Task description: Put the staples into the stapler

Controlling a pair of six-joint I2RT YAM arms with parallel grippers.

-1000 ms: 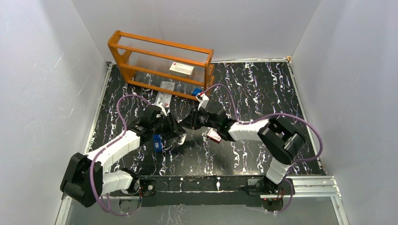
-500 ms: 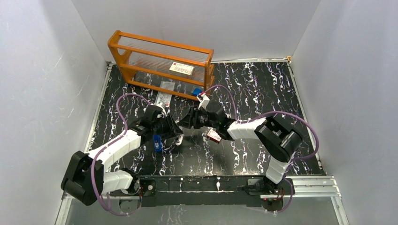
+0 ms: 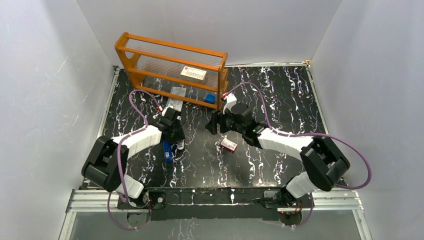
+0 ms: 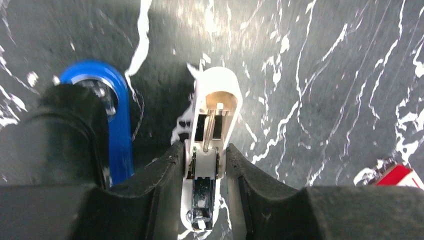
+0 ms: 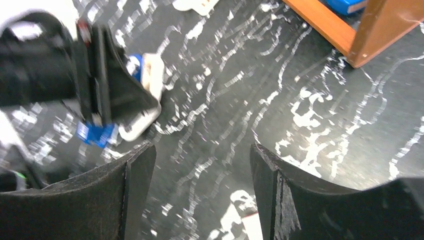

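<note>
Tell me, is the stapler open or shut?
Open: the stapler's white top, clamped by the left gripper, shows its hollow underside and spring.

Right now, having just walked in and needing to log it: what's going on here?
The left pincer is shut on the white part of the stapler, a separate blue object alongside. The right pincer hangs open and empty over the table. The small red-and-white box lies on the table near it.
</note>
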